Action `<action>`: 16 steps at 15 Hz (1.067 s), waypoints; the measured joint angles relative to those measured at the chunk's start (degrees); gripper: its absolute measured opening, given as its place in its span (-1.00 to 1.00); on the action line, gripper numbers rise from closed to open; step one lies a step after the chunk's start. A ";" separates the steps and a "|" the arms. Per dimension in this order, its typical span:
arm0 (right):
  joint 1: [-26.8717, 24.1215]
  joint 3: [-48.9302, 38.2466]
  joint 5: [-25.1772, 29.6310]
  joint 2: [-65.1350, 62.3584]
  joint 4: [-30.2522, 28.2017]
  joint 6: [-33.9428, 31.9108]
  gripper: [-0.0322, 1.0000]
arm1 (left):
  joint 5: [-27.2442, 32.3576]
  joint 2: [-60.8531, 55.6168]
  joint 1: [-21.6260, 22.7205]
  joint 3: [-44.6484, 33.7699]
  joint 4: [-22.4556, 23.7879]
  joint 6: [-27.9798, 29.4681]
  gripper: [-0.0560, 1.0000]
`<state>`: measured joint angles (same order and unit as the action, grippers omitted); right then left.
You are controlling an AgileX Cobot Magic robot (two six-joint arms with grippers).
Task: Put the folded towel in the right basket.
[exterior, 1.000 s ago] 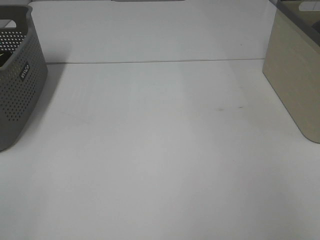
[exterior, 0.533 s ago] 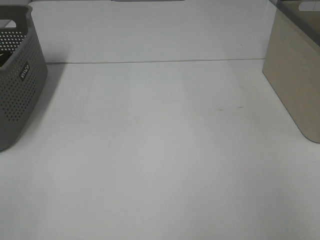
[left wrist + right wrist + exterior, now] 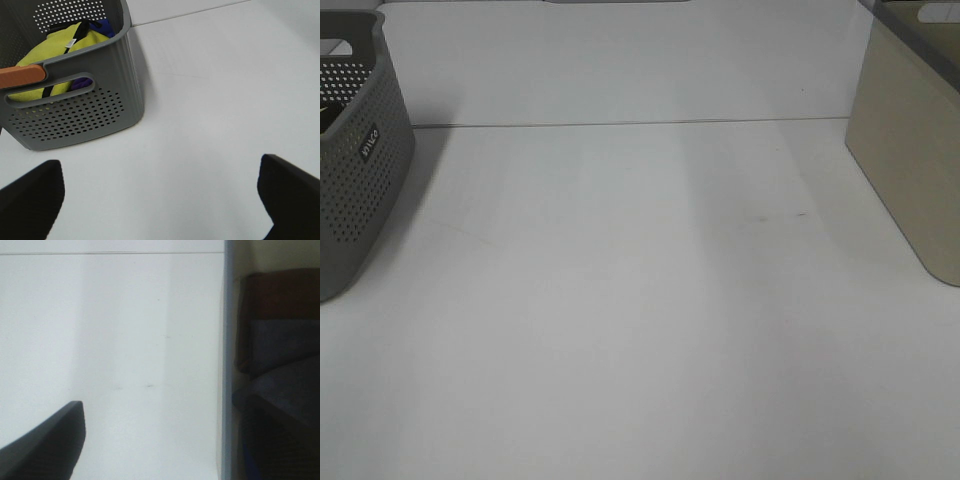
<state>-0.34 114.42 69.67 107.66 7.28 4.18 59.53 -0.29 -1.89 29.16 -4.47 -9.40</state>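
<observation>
The right basket [image 3: 910,150] is beige with a grey rim and stands at the right edge of the table. In the right wrist view its rim [image 3: 227,340] runs down the picture, and folded cloth lies inside: a brown layer [image 3: 280,295] over a grey-blue towel [image 3: 285,345]. My right gripper [image 3: 165,450] is open and empty, one finger [image 3: 50,445] over the table and the other dark finger [image 3: 285,440] over the basket's inside. My left gripper [image 3: 160,200] is open and empty above the table near the left basket. Neither gripper shows in the exterior view.
The grey perforated left basket [image 3: 355,160] stands at the left edge. In the left wrist view the left basket [image 3: 75,110] holds a yellow-green cloth [image 3: 50,50] and blue items, with an orange grip [image 3: 22,76] on its rim. The white table [image 3: 640,300] lies between the baskets.
</observation>
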 joint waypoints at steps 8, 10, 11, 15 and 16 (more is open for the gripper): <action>3.72 -21.43 -0.06 -22.00 -6.36 -2.64 0.59 | 0.00 0.00 0.00 0.00 0.00 0.00 0.97; 3.72 -33.98 0.00 -30.65 -7.28 -2.64 0.59 | 0.00 0.00 0.00 0.00 0.00 0.00 0.97; 3.72 -39.88 0.00 -34.72 -7.28 -2.81 0.59 | 0.00 0.00 0.00 0.00 0.00 0.00 0.97; 3.72 -62.51 -0.06 -51.57 -7.28 -4.18 0.59 | 0.00 0.00 0.00 0.00 0.00 0.00 0.97; 3.72 -66.92 -0.06 -55.86 -7.28 -4.18 0.59 | 0.00 0.00 0.00 0.00 0.00 0.00 0.97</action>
<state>3.38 47.50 69.61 51.80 0.00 0.00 59.53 -0.29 -1.89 29.16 -4.47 -9.40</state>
